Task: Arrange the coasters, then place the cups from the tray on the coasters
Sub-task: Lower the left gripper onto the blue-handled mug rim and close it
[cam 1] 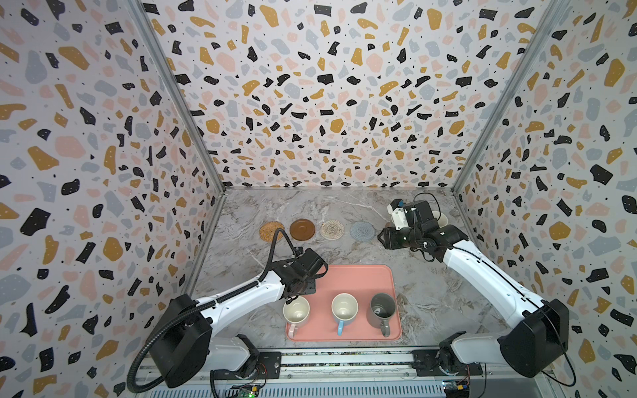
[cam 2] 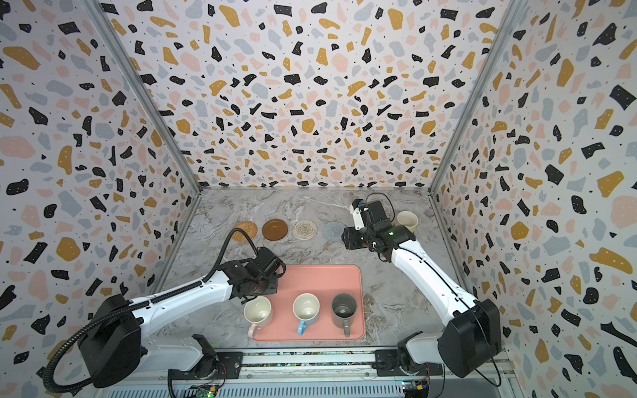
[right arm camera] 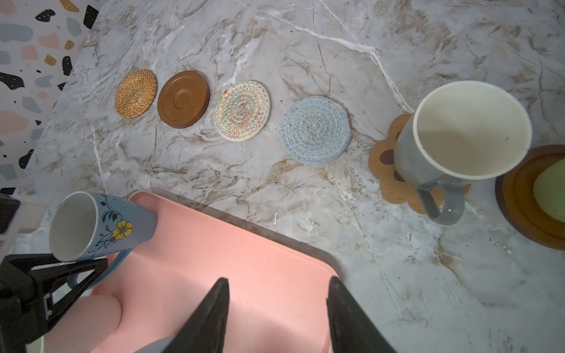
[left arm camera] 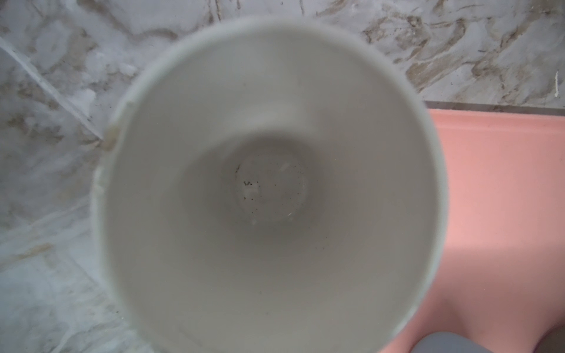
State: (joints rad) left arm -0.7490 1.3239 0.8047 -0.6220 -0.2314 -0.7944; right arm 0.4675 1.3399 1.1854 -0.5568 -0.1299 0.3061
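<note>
The salmon tray [cam 1: 358, 279] holds a pale pink cup [cam 1: 295, 312], a blue flowered cup, a blue-handled cup [cam 1: 344, 308] and a dark grey cup [cam 1: 382, 308]. My left gripper [cam 1: 291, 299] sits at the flowered cup's handle. Its wrist view looks straight down into the flowered cup [left arm camera: 269, 189], and the fingers are hidden. Four coasters lie in a row: orange-tan [cam 1: 272, 231], dark brown [cam 1: 302, 229], beige [cam 1: 332, 229], light blue [cam 1: 362, 231]. A grey cup [right arm camera: 458, 137] stands on the paw coaster [right arm camera: 388, 165]. A green cup [right arm camera: 550, 192] stands on a brown disc [right arm camera: 519, 195]. My right gripper [right arm camera: 278, 293] hangs open and empty.
The marble table [cam 1: 431, 303] is boxed in by terrazzo-patterned walls at the back and both sides. The right arm [cam 1: 482, 268] reaches over the back right and hides the grey cup in both top views. Bare tray floor [cam 2: 320, 279] lies behind the blue-handled and dark grey cups.
</note>
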